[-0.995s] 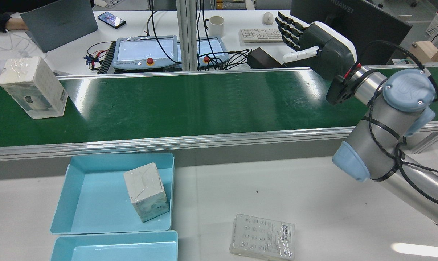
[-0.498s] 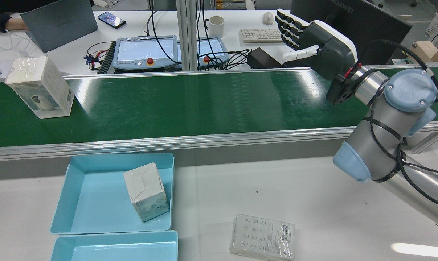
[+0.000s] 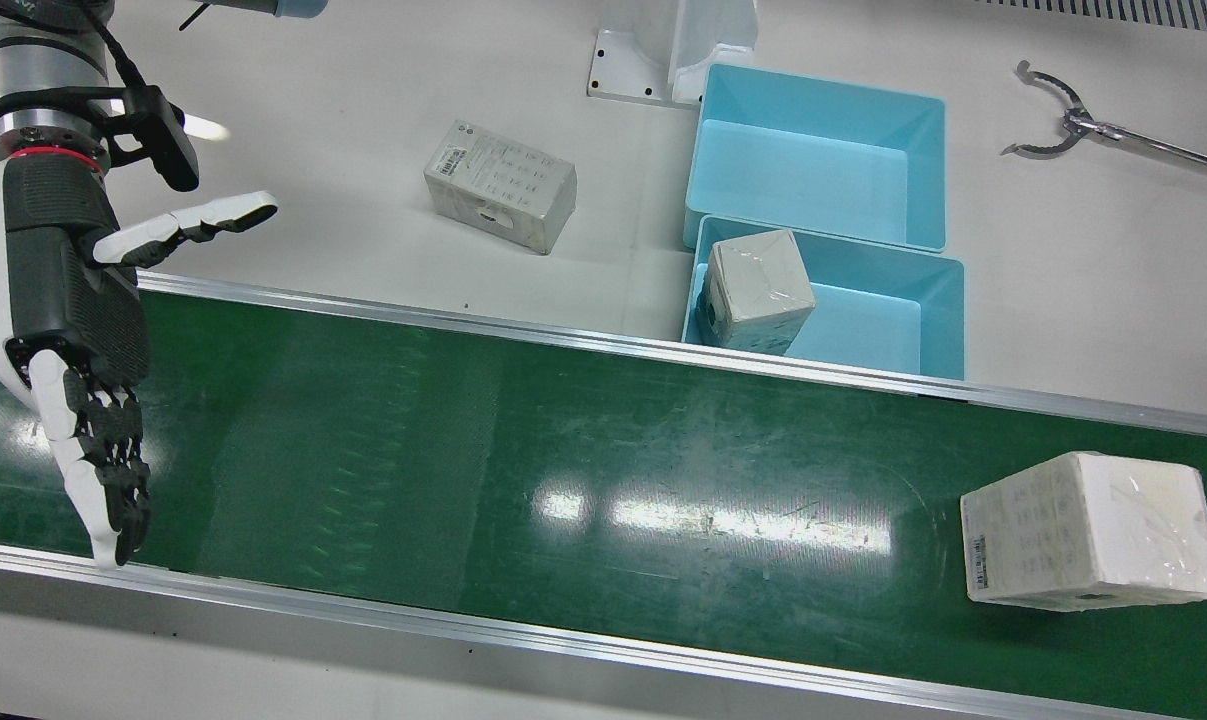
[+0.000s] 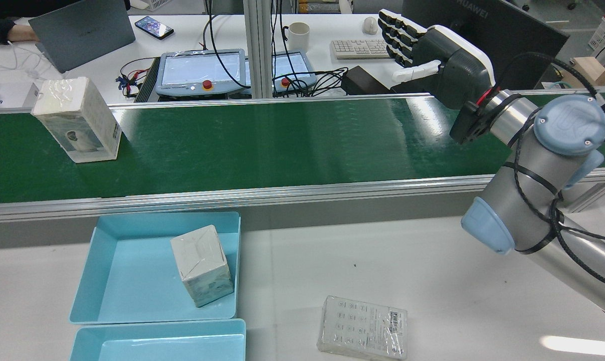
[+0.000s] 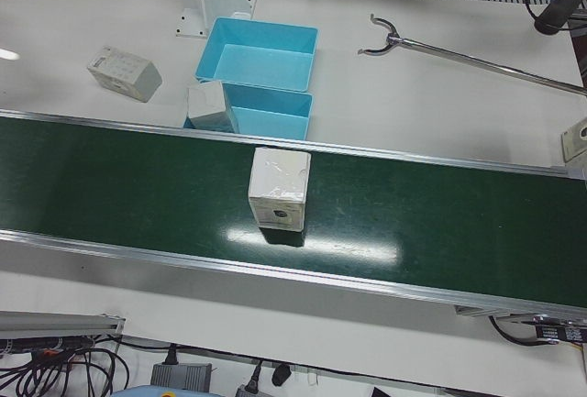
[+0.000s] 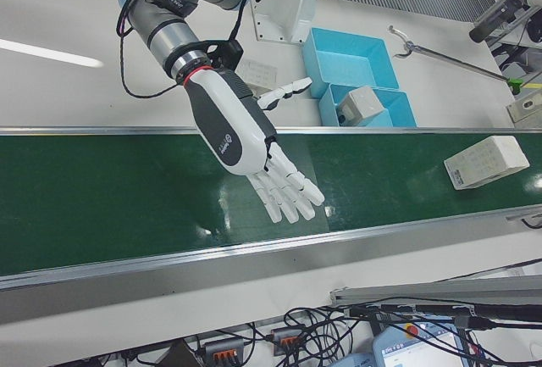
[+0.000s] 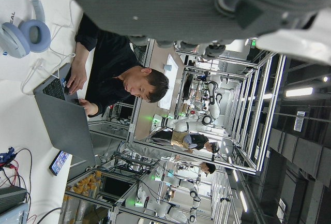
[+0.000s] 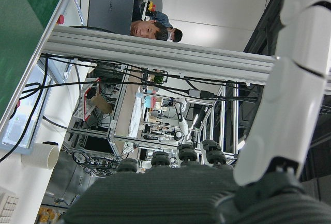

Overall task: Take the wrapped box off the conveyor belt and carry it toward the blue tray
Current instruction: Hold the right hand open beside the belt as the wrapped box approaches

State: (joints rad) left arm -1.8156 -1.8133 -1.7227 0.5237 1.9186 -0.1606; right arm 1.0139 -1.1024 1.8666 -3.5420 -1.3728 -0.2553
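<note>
White plastic-wrapped box [image 4: 76, 119] on green conveyor belt [image 4: 282, 140], far from right hand [image 4: 435, 55], released, fingers spread; rear-view monitor [image 4: 487, 30] reads HUAWEI; left hand's state: cannot tell.

Bright, even overhead light; white glare patches on the green conveyor belt [image 3: 563, 440], esp. centre. Soft short shadows. Fixed views sharp; hand views blurred up close, w/ strong edge distortion.

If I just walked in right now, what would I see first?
Most likely the robot's big right hand, hanging open above the long green belt with its fingers spread. Next, the white wrapped box sitting alone on the belt, far from that hand. Then the two bright blue trays on the white table beside the belt, the nearer one holding another wrapped box.
</note>
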